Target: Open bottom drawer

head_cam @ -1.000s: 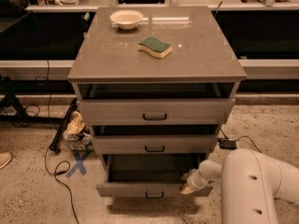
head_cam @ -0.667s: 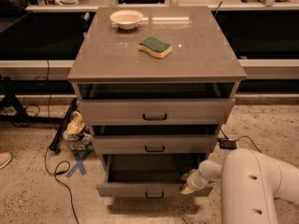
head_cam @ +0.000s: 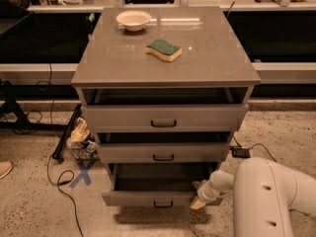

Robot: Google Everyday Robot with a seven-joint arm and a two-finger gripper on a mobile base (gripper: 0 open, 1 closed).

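Single camera, raised, facing cabinet (head_cam: 123,116) front-on, tilted down, mid-range, tabletop (head_cam: 212,58) to floor (head_cam: 29,206) in frame, claw (head_cam: 199,200) low right at bottom drawer (head_cam: 143,198) corner

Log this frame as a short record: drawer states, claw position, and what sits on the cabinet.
bottom drawer: pulled well out, dark inside visible
middle drawer: slightly out
top drawer: slightly out, gap under the cabinet top
claw: at the right end of the bottom drawer's front, near the floor
on top: white bowl back left; green and yellow sponge near the centre
floor: blue tape X left of the cabinet
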